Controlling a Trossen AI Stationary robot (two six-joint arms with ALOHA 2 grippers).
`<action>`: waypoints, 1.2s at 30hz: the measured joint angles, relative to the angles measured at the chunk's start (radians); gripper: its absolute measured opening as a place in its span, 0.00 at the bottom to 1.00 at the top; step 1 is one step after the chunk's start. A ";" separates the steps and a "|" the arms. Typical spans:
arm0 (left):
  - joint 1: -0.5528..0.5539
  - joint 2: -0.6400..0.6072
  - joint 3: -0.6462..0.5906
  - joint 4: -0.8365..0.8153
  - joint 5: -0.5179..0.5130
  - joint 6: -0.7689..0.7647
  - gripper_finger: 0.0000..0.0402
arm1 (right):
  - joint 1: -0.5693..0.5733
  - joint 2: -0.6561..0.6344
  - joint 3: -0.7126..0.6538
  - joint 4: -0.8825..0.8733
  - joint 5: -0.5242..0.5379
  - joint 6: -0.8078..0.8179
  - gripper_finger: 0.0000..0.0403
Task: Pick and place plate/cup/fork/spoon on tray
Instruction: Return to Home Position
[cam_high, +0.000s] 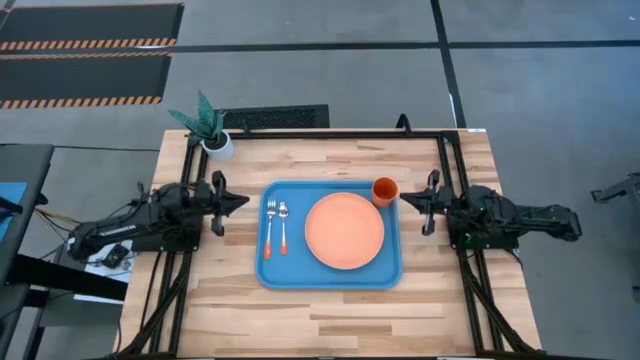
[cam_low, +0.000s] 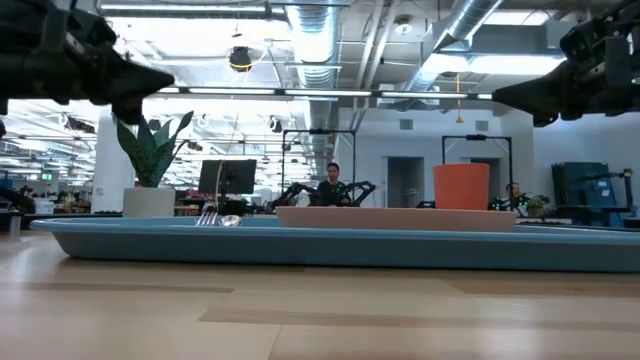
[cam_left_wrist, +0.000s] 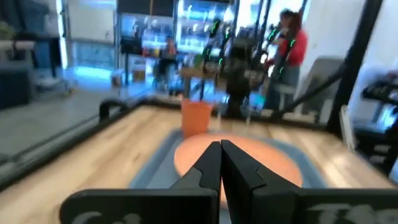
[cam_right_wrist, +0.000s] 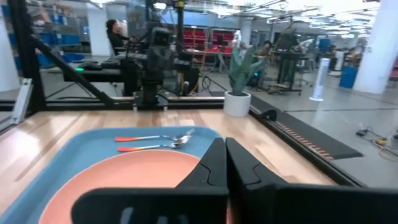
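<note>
The blue tray lies in the middle of the table. On it rest the salmon-orange plate, the orange cup upright in the far right corner, and the fork and spoon side by side at the left. My left gripper hangs shut over the table left of the tray, pointing level at it. My right gripper hangs shut right of the tray, close to the cup, pointing level. Both show shut and empty in the wrist views.
A white pot with a green plant stands at the table's far left corner. Black frame rails run along the table's sides and far edge. Bare wood lies between the tray and the near edge. People show in the room behind.
</note>
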 joint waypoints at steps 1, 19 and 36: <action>-0.015 0.006 0.000 -0.022 -0.024 0.005 0.00 | 0.000 0.000 0.000 0.001 0.006 0.000 0.01; -0.109 0.051 -0.002 -0.027 -0.197 0.070 0.00 | -0.003 0.075 -0.002 -0.012 0.003 -0.009 0.08; -0.108 0.051 -0.002 -0.027 -0.195 0.104 0.00 | -0.003 0.098 -0.003 -0.015 0.003 -0.003 0.08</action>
